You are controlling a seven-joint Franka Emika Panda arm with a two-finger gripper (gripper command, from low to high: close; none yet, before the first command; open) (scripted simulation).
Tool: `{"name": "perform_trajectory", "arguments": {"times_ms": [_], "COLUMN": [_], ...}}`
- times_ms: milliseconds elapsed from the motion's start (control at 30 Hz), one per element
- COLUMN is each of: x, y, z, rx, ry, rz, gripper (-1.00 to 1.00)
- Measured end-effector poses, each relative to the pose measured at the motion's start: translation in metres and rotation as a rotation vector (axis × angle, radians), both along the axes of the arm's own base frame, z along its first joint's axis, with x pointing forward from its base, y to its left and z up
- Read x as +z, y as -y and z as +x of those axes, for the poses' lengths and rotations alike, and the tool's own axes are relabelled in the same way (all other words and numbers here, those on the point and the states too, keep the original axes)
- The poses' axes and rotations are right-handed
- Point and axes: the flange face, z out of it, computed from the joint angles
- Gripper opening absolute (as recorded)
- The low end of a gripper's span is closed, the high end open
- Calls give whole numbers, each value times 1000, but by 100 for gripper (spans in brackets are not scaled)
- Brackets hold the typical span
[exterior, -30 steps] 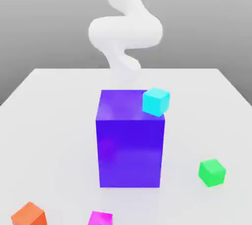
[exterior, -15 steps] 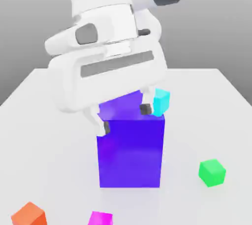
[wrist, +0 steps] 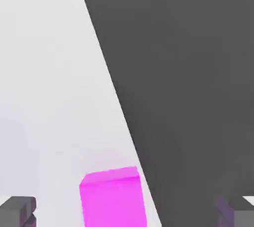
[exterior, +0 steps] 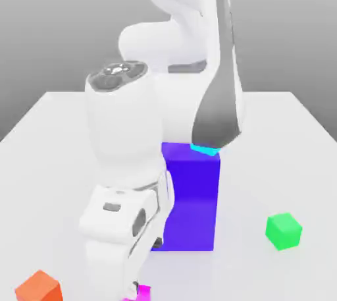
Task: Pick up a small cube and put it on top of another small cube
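The gripper hangs over the pink cube with fingers spread wide, nothing held; the cube lies between them. The green cube sits well apart on the table.

Glossy white rounded arm segments, grey joint caps, dark grey fingertips.
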Motion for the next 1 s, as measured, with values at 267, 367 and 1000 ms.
{"name": "perform_trajectory", "arguments": {"times_ms": [267,367,1000], "x": [-75,-75,24], "y": [5,5,-244], "z": [-3,-3,-93], "rx": [56,56,404], "ry": [-18,-20,-70], "rz": [-31,-30,-79], "gripper": [-100,-100,-100]}}
